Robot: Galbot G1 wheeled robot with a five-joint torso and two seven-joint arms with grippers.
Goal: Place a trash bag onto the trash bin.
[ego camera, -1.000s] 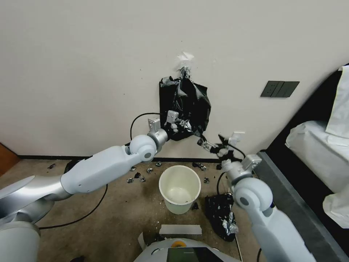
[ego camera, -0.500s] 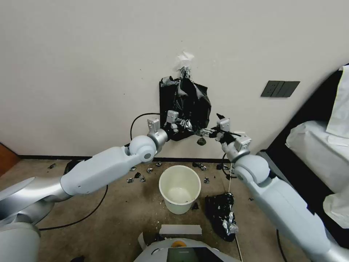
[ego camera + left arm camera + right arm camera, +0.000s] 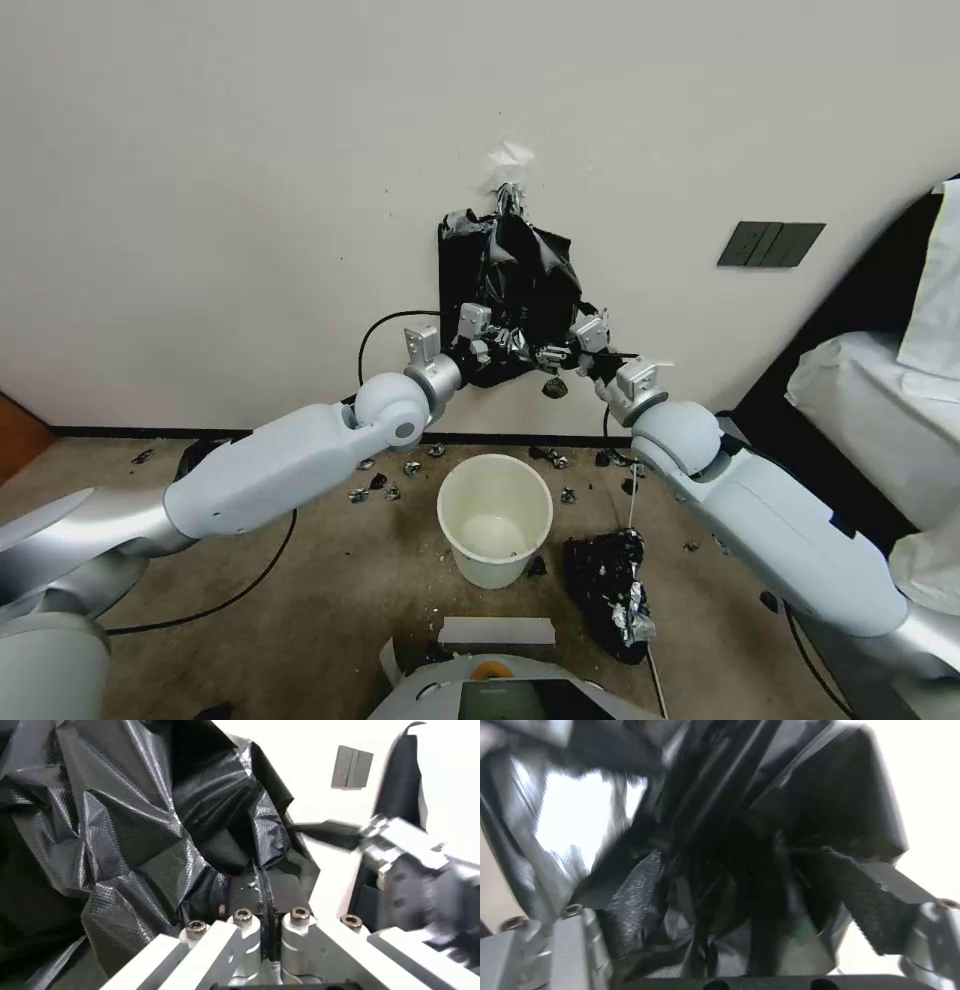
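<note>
Your wall (image 3: 250, 150) carries the trash bag (image 3: 525, 285), hanging from a hook above the floor (image 3: 330, 570), crumpled, glossy black. Straight below it the trash bin (image 3: 495, 518) stands upright on the floor, well apart from the bag, open mouth up. A black plastic heap (image 3: 608, 590) flecked with silver lies just beside the bin on the robot's right. Your left gripper (image 3: 492, 345) sits at the bag's lower edge, fingers pinched tight on a fold of the film (image 3: 260, 896). Your right gripper (image 3: 562, 352) is at the same lower edge from the other side, fingers (image 3: 875, 900) spread wide with bag plastic between them, not clamped.
</note>
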